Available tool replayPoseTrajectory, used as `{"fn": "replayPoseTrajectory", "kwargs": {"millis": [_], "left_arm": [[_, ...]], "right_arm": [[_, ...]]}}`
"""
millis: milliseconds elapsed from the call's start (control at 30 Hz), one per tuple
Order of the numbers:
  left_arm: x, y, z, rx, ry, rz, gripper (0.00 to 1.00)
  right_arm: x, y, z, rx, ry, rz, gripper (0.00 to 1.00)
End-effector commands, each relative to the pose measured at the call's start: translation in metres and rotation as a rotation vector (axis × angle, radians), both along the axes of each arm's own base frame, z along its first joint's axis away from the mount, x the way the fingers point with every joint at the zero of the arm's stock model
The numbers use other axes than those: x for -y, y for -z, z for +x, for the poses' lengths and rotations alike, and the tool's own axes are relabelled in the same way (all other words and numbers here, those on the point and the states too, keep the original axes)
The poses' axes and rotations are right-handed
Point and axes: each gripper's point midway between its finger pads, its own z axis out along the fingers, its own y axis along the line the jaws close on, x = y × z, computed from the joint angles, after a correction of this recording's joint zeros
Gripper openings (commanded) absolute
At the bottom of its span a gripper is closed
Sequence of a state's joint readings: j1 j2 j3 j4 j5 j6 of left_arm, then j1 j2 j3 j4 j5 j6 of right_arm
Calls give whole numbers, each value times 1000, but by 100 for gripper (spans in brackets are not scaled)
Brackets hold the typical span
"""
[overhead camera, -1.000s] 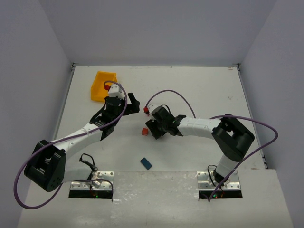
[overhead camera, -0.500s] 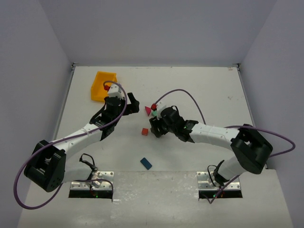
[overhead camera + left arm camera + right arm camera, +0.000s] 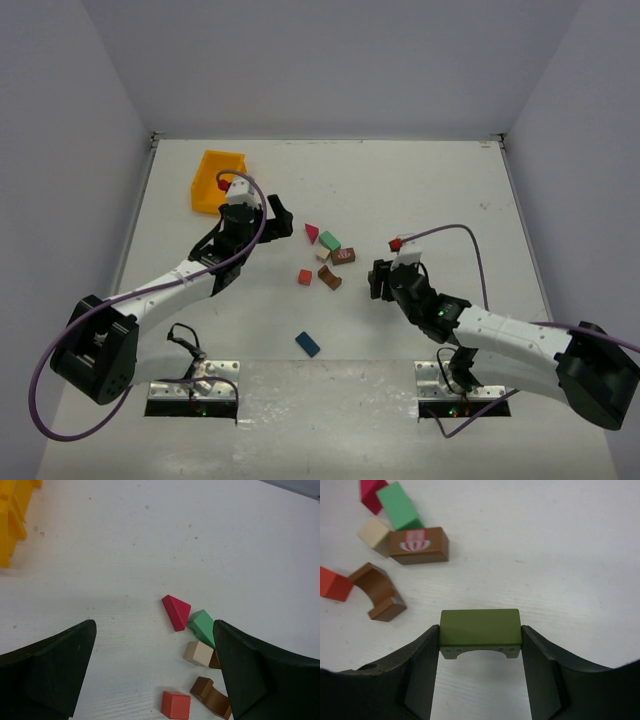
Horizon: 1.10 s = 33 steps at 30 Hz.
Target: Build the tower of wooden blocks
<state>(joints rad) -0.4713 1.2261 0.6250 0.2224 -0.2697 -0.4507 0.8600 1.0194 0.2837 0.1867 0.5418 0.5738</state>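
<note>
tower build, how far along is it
Done: nothing is stacked yet. The magenta prism, green block, cream block, brown brick, brown arch and red cube lie loose in a cluster; the blue block sits apart. In hand: the right gripper clamps an olive block. The left gripper is open and empty. Left: the whole stack.

Left arm (image 3: 170,285) is reaching forward toward the middle with the left gripper (image 3: 282,218) gaping wide, while the right arm (image 3: 500,330) is crouching low, elbow out, right gripper (image 3: 380,281) pinching an olive block (image 3: 480,627) between both fingers
</note>
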Motion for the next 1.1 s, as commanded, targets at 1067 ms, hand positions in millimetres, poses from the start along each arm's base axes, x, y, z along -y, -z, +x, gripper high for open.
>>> {"fn": "replayPoseTrajectory", "kwargs": {"millis": [1067], "left_arm": [[2, -15, 7, 40, -5, -24, 100]], "right_arm": [[55, 45, -43, 5, 348, -36, 71]]}}
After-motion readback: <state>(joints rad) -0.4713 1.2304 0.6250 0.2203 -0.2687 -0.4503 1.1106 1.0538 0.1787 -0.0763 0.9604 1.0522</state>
